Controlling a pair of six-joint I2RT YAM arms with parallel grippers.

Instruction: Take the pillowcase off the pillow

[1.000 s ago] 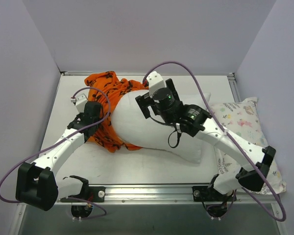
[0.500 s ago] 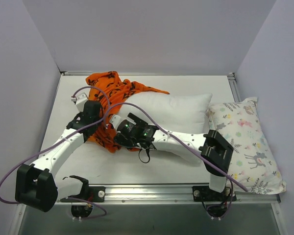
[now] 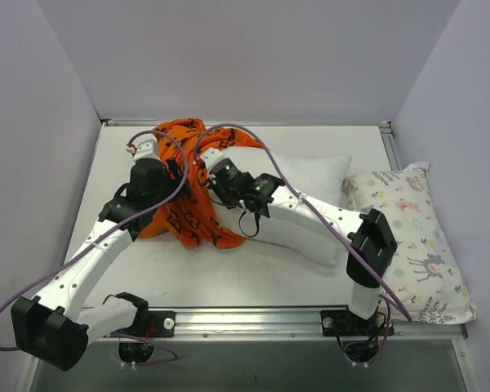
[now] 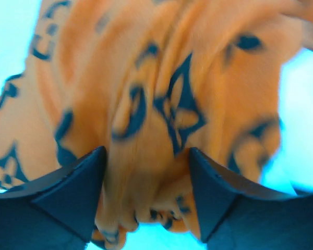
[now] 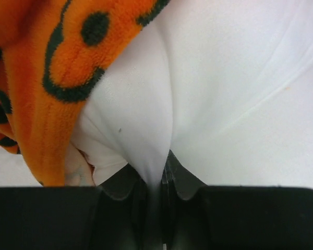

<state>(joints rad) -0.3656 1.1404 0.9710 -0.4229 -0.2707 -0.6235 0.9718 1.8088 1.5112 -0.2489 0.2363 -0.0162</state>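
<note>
We find the right gripper clenched on a fold of the plain white stuffed pillow, probably to anchor it. The left gripper is released, jaws astride the bunched orange flower-printed fabric pillowcase, which lies far-left against the pillow's left end.

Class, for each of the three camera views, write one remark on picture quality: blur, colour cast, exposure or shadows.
Left wrist view: blurred, the orange pillowcase smeared, a cyan cast around it, the left pincer near-black. Right wrist view: sharp on the pillowcase pile and the white pillow; the right pincer underexposed. Top external view: even soft light, crisp, only faint shadows on the table.
</note>
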